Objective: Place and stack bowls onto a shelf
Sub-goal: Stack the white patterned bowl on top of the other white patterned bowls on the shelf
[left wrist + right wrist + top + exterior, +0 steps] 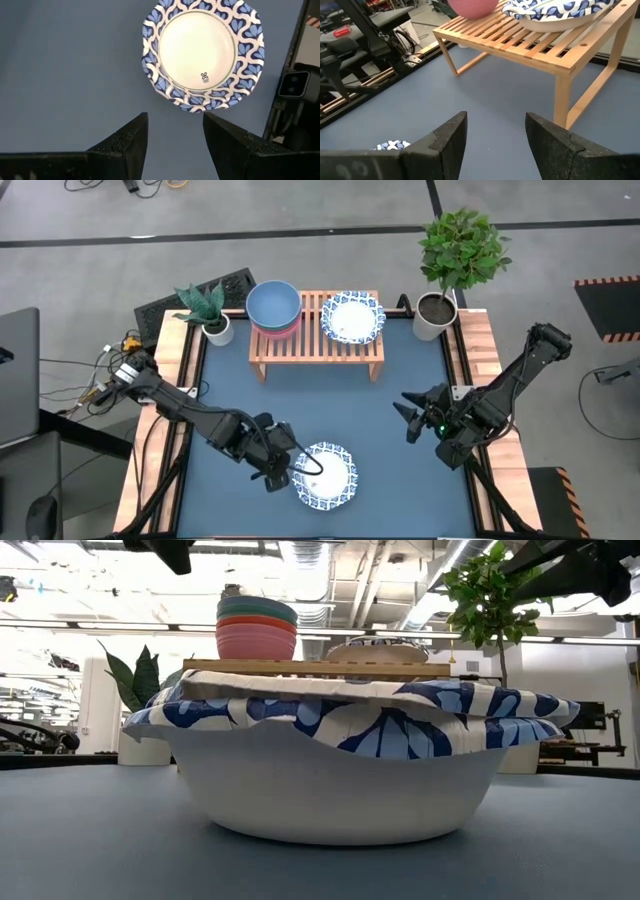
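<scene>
A white round bowl with a blue patterned rim (326,474) sits on the blue tabletop (330,405) at six o'clock. The left gripper (281,472), fingers partly open and holding nothing, seems just beside its nine o'clock edge. At twelve o'clock, the low light-wood slatted shelf (316,343) carries a teal bowl (273,304) nested in a pink bowl (275,330), plus a second patterned bowl (352,318). The right gripper (409,413) waits open at three o'clock.

Blue table (330,415), wooden strips along both sides. At the far edge, shelf (316,346) carrying teal bowl (273,304) stacked on pink bowl (276,329), patterned bowl (352,318) beside them. Another patterned bowl (326,475) near the front edge. Potted plants (208,312) (452,265) at the far corners.
</scene>
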### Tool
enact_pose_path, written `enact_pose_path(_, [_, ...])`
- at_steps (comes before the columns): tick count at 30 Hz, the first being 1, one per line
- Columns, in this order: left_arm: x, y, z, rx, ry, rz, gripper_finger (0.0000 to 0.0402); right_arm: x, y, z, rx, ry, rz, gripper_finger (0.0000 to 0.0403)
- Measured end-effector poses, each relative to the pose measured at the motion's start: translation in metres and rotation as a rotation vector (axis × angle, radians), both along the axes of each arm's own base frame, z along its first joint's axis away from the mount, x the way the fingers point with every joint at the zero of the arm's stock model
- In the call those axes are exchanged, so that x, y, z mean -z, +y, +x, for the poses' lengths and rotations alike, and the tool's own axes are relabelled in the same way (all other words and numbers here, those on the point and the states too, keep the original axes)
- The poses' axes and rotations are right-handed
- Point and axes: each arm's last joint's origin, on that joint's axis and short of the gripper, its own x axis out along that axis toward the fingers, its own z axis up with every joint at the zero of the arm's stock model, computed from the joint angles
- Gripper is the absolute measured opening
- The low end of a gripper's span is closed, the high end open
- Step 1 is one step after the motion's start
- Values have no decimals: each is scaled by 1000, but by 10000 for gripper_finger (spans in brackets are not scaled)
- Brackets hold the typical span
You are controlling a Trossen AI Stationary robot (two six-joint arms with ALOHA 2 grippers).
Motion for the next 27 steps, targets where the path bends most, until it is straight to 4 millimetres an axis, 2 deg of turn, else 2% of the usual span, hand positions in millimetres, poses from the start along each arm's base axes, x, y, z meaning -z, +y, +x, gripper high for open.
enact_pose_path(10, [1,4,-1,41,28,35,174,0,-2,1,13,3,-11,226])
enact_pose_path(18, [2,19,4,38,25,115,174,0,-6,4,40,2,-12,226])
enact_pose_path(21, [12,22,4,23,38,135,174,0,-8,5,55,-9,5,226])
enact_pose_path(27, [51,25,-5,34,52,112,174,-1,-6,7,62,-49,69,226])
